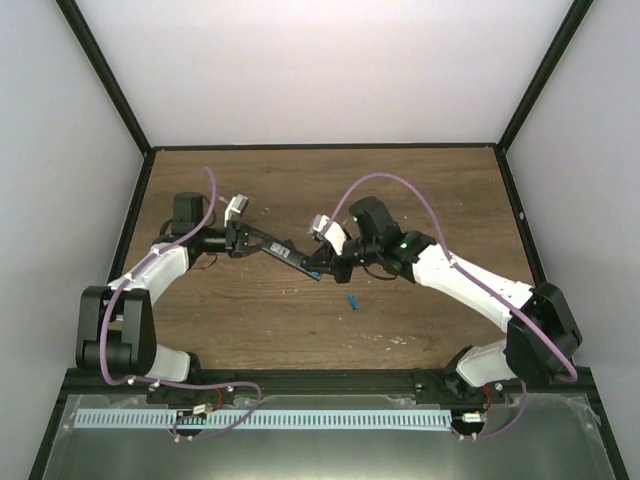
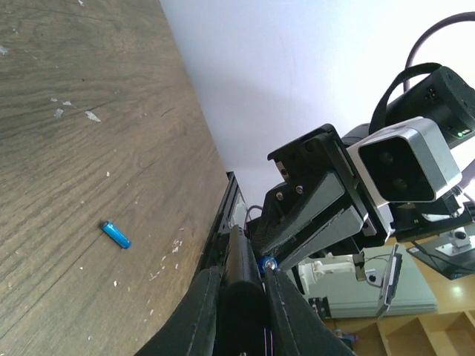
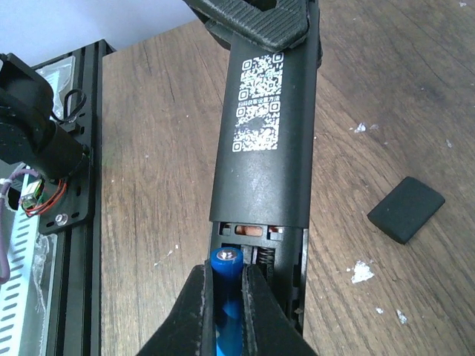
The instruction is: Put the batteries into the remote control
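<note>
The right claw [image 3: 226,285] is pinching a blue battery [image 3: 226,259], tip inside the open bay of the remote control [image 3: 263,148] just ahead. Beyond, the left claw [image 3: 252,18] is clamping the remote. First loading is underway; next, likely pressing it against the spring [image 3: 263,256]. The second battery [image 1: 353,300] is lying below, apart.

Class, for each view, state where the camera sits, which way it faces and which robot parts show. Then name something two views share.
Top external: above and behind the bases, looking down on the table; both arms show.
Left wrist: looks along the left end effector, shut on the remote control, toward the right arm.
Right wrist: looks down the right end effector, pinching a battery at the remote control's open compartment.
Shared: top and left wrist views both show the loose battery.
</note>
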`<action>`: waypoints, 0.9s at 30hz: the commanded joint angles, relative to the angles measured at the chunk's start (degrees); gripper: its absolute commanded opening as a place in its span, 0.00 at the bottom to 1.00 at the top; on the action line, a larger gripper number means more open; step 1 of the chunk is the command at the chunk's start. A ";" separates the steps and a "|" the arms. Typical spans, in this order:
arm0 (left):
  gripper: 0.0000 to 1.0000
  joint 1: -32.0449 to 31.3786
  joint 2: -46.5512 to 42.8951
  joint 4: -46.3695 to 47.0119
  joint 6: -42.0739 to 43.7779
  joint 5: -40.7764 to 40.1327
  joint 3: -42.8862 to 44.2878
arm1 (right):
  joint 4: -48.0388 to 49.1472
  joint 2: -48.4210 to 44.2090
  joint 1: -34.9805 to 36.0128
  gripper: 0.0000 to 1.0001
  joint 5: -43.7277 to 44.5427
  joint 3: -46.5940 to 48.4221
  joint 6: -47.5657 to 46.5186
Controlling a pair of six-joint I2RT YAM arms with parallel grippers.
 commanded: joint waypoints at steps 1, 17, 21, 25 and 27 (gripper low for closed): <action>0.00 -0.12 0.31 1.72 0.12 2.31 1.48 | -5.08 -0.03 -0.22 0.03 0.88 1.69 -2.98; 0.00 -0.21 0.42 0.93 1.00 2.50 1.66 | -5.05 -2.96 -0.25 0.18 5.11 3.51 -3.61; 0.00 -0.21 0.42 0.54 1.33 2.56 1.72 | -3.98 -5.89 -0.23 0.30 7.33 3.83 -3.75; 0.00 -0.21 0.42 -0.30 1.93 2.43 2.00 | -1.97 -9.53 -0.23 0.43 9.39 3.92 -3.47; 0.00 -0.25 0.34 -0.39 1.98 2.57 2.04 | -0.86 -10.46 -0.23 0.52 10.72 3.61 -2.25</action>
